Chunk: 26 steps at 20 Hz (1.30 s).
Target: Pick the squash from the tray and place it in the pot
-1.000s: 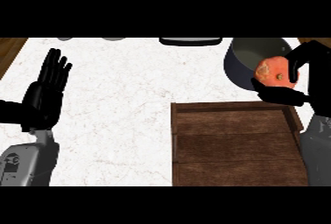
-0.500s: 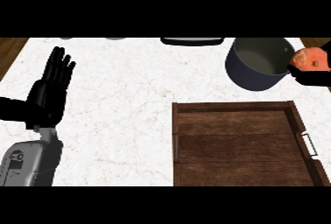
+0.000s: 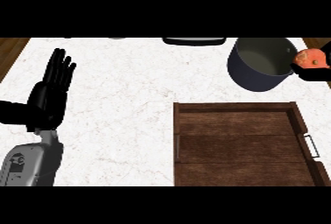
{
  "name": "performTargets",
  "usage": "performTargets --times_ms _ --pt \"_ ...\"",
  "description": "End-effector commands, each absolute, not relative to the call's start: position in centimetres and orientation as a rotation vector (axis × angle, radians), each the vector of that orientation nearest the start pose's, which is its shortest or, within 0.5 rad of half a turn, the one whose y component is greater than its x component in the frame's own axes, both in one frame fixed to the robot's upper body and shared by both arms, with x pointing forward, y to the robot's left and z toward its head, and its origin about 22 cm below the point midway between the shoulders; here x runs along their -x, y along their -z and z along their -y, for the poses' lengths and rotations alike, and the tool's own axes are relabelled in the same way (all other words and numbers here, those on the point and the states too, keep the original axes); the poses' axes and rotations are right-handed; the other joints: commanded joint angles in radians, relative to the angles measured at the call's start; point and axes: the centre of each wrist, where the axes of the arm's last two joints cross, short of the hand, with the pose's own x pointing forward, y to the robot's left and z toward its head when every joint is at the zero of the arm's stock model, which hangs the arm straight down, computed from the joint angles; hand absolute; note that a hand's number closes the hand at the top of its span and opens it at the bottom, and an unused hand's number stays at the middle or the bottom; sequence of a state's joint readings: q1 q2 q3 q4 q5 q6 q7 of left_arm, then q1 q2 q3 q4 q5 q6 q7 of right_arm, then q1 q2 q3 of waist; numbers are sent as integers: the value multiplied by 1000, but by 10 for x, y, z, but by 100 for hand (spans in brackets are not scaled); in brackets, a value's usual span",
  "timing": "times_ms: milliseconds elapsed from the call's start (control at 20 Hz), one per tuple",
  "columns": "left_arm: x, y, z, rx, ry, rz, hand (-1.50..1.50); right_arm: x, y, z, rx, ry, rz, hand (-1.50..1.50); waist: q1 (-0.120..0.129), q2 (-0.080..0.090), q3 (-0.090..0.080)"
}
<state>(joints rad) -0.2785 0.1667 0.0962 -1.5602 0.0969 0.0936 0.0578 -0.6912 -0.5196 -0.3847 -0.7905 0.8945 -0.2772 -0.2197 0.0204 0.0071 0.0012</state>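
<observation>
One squash (image 3: 311,58), one pot (image 3: 258,74), one tray (image 3: 242,106)

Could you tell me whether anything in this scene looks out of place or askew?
Yes: the pot sits upright, but the squash is outside it, at its right rim, held by the right hand.

The left hand (image 3: 48,94) at the left of the frame is glossy black, with long slender segmented fingers and a broad palm. Below it, at the lower left, its forearm (image 3: 29,164) is a light grey rounded casing with small dark markings. At the right edge, only a black sliver of the right hand (image 3: 315,73) shows.
</observation>
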Motion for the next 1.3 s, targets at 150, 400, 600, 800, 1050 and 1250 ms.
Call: performTargets --times_ms 150,400,600,800,1050,1250 --pt "-310 -81 -268 -89 -41 1788 0 -395 -93 413 1138 -621 1352 150 19 9 1" --pt "-307 -84 -253 -60 -25 1761 0 -388 -76 423 930 -599 1361 -150 19 7 2" --pt "-302 -82 -250 -73 -21 1777 0 -392 -59 405 915 -645 1468 -150 31 11 2" --pt "-310 -81 -265 -94 -40 1770 0 -396 -76 413 832 -487 1665 -150 7 5 1" --pt "-309 -79 -259 -91 -35 1779 0 -395 -90 428 729 -242 1665 -150 4 4 1" --pt "-310 -88 -263 -87 -42 1757 0 -391 -104 444 650 -79 1705 -150 5 4 1"
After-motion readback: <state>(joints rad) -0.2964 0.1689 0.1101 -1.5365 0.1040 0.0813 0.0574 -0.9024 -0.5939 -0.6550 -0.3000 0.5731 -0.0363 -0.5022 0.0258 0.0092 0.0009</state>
